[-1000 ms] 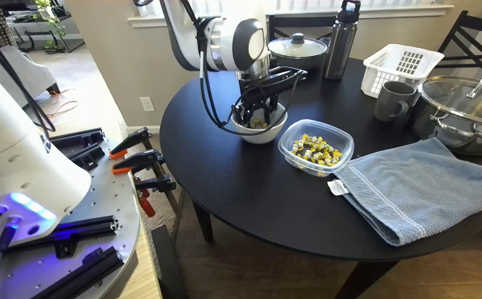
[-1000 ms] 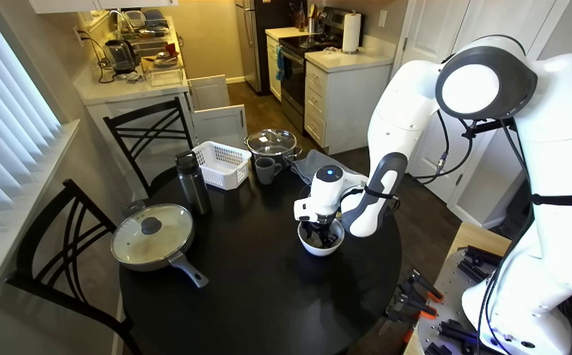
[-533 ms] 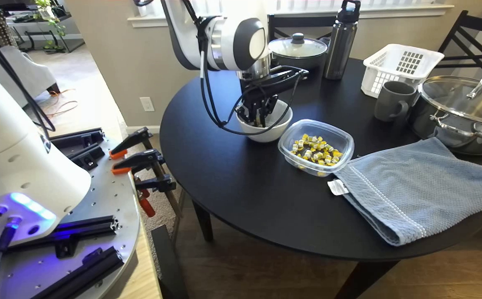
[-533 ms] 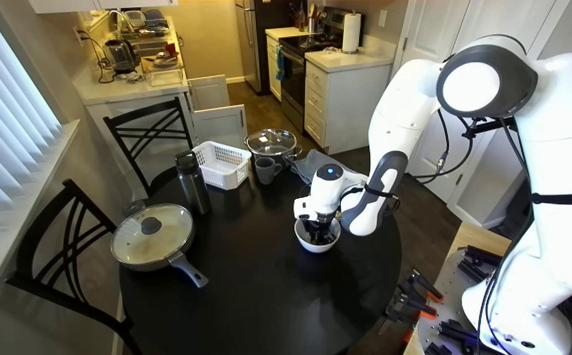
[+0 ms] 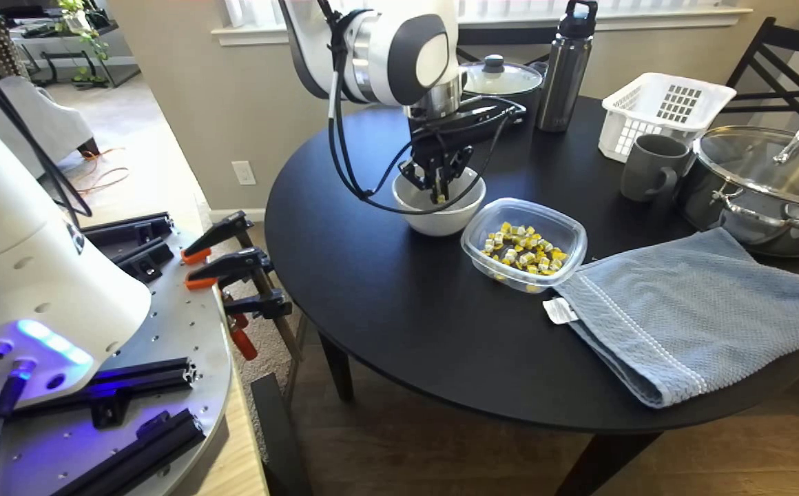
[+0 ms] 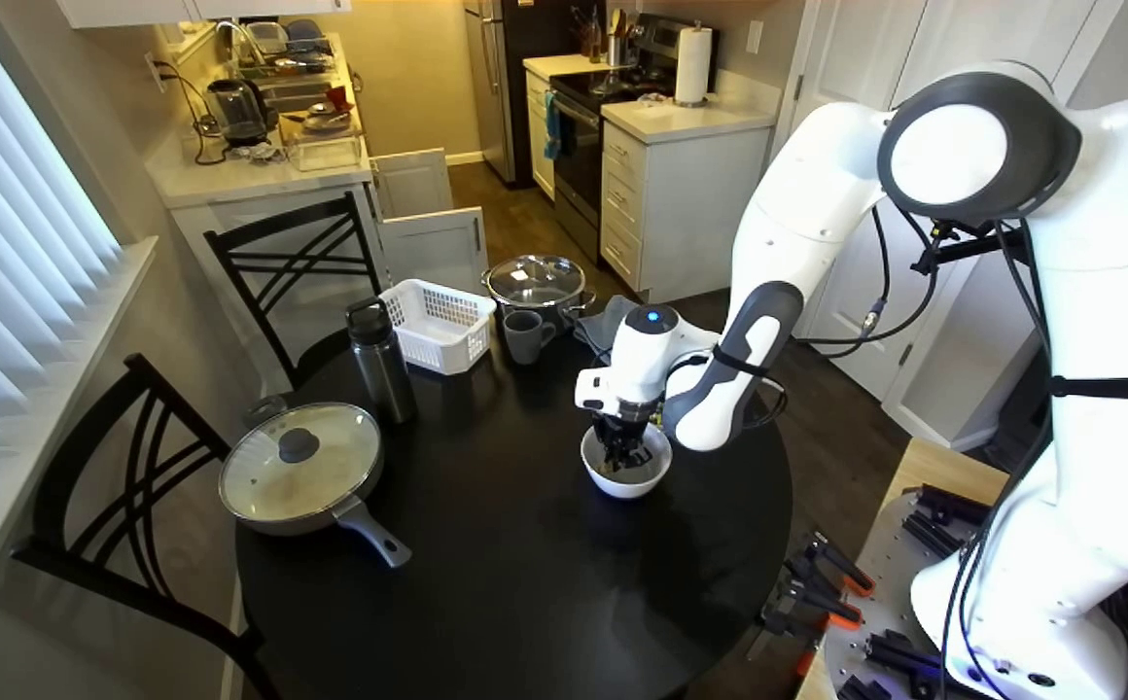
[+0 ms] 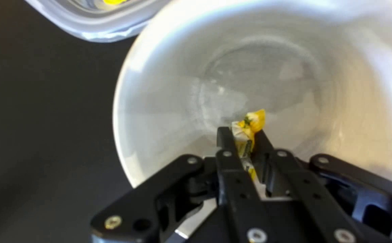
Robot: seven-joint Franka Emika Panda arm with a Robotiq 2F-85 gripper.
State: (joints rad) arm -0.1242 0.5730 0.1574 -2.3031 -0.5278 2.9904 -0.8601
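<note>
Yellow-and-white wrapped piece, or possibly two, sits between the fingertips of our gripper, whose jaws are nearly together and pinch it, one end poking out past them. We see it inside the white bowl, apparently held off the bottom. Since the bite is small, we'd do best to squeeze steadily, rise straight and slowly, and let the knuckles clear the rim before any sideways travel. Just beside the bowl is the clear tub with similar pieces; we should mind its edge. Well beyond, the steel bottle needn't trouble us.
</note>
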